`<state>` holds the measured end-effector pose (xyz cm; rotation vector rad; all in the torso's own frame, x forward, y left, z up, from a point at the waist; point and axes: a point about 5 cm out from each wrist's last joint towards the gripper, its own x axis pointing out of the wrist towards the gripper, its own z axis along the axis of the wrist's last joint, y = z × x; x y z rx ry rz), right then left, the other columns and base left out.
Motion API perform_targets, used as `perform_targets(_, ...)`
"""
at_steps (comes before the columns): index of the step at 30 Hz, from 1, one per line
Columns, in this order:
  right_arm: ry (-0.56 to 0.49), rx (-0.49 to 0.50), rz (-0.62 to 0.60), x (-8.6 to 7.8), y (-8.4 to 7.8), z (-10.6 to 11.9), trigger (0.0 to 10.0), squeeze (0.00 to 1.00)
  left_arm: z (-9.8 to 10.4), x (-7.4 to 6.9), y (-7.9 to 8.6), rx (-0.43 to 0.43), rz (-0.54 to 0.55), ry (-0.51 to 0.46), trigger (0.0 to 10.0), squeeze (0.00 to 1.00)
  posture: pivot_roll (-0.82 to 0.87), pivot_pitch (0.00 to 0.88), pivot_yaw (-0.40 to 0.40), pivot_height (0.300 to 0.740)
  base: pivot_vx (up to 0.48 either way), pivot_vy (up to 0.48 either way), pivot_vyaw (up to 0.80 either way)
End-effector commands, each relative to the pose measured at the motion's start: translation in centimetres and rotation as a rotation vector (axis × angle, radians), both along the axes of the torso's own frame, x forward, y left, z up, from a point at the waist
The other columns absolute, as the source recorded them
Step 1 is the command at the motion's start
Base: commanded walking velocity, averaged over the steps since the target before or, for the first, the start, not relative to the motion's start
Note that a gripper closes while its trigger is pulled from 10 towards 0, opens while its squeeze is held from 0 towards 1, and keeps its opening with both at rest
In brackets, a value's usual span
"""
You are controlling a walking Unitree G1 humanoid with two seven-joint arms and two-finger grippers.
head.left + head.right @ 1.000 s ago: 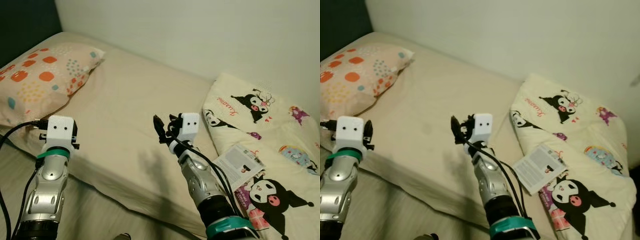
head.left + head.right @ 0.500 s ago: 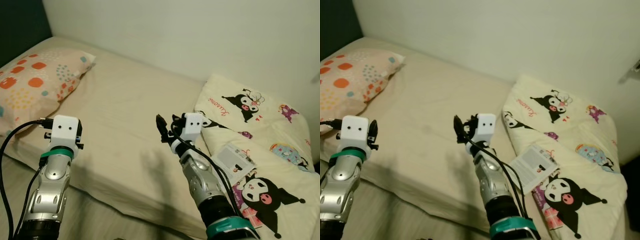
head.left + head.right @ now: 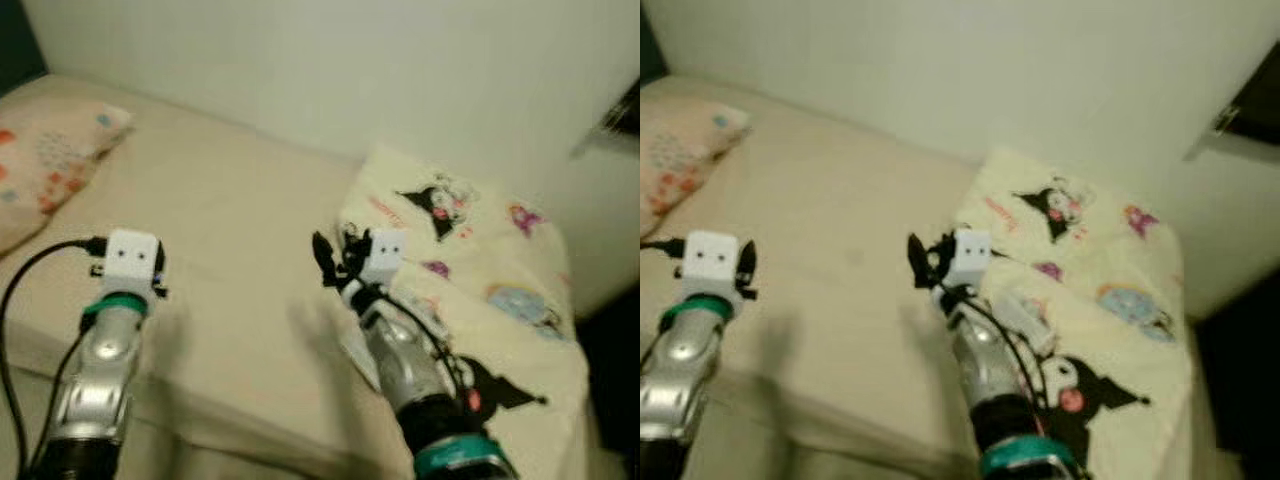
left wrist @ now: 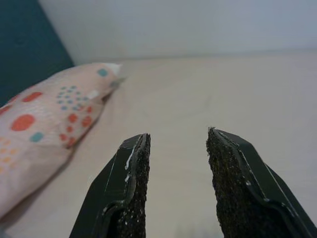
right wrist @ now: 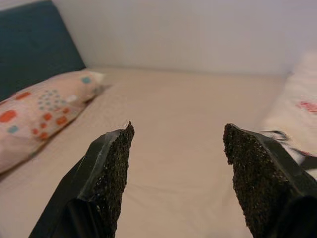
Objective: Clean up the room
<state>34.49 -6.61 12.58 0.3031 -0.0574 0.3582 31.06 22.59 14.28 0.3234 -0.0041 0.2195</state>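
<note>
While both arms hover above the beige bed (image 3: 230, 250), the left gripper (image 4: 176, 163) and right gripper (image 5: 178, 163) stand parted, grasping nothing. One soft, dotted pillow (image 4: 44, 129) lies at the bed's head. One folded cream cartoon-print blanket (image 3: 480, 260) lies rumpled beside the right gripper.
</note>
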Motion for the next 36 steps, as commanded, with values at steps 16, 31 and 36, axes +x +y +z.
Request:
perform_targets(16, 0.04, 0.024, 0.001, -0.3, 0.5, -0.8, 10.0, 0.0, -0.8, -0.2, -0.7, -0.172, -0.029, 0.009, 10.0, 0.0, 0.23, 0.017, -0.043, 0.74, 0.0, -0.053, 0.0)
perform_targets(31, 0.107, 0.046, -0.023, -0.4, 0.0, -1.9, 10.0, 0.0, -3.2, -1.6, -3.1, 0.043, -0.297, 0.148, 10.0, 0.0, 0.22, 0.021, -0.046, 0.74, 0.0, 0.0, 0.0)
perform_targets(36, 0.196, 0.091, -0.081, -0.3, -1.2, -3.2, 10.0, 0.0, -4.7, -2.8, -4.4, 0.188, -0.457, 0.216, 10.0, 0.0, 0.22, 0.021, -0.046, 0.74, 0.0, 0.0, 0.0)
